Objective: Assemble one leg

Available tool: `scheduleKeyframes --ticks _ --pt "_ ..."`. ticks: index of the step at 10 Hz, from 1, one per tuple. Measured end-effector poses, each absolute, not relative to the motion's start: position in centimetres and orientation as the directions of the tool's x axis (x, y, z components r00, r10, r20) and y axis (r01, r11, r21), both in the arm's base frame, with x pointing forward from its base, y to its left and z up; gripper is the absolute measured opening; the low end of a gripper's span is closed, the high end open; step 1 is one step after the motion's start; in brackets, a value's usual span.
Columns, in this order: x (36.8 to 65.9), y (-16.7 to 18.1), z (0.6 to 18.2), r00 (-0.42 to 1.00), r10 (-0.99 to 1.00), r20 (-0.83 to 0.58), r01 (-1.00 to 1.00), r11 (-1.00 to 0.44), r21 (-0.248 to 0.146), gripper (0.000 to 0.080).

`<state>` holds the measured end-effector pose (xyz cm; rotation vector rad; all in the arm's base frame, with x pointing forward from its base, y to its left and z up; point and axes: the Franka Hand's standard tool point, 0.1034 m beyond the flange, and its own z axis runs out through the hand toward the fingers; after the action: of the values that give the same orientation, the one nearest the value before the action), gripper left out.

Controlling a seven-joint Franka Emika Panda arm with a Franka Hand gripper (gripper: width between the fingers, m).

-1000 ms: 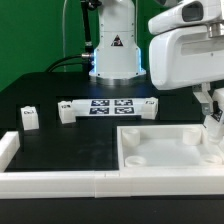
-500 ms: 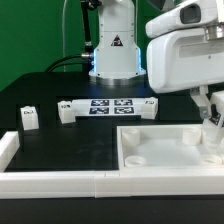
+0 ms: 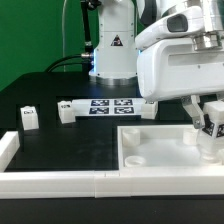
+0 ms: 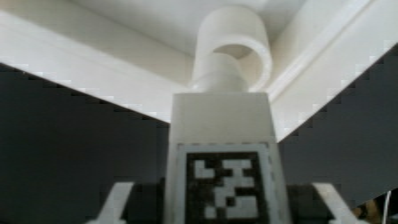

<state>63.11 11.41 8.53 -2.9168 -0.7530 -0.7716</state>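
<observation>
Hand (image 3: 209,118) tight around the leg (image 4: 222,130)

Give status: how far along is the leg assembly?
Done: leg is picked up, clamped between the fingers. In hand: it hangs over the white panel near its edge on the exterior view's right. Left: seating it into the panel; contact unclear.

1. the arm (image 3: 180,18) is glossy white, in rounded, bulky shells.
2. the hand (image 3: 207,122) is a boxy white block.
3. the base (image 3: 115,60) carries a black warning triangle (image 3: 116,42) and a blue glow.
4. black cables (image 3: 66,62) trail behind it.
</observation>
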Motion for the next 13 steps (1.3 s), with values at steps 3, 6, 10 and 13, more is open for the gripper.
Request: scheduleKeyframes --ticks 3,6,10,13 --pt "62.93 11.98 8.53 0.753 0.451 0.48 0.468 -0.879 0.092 0.0291" --pt "62.65 12.36 8.64 0.745 0.456 0.487 0.473 -0.876 0.096 0.0291" --pt "62.65 11.92 8.48 0.734 0.447 0.512 0.462 -0.881 0.106 0.0291" --pt "62.26 11.81 8.42 0.72 0.441 0.535 0.455 -0.883 0.115 0.0291"
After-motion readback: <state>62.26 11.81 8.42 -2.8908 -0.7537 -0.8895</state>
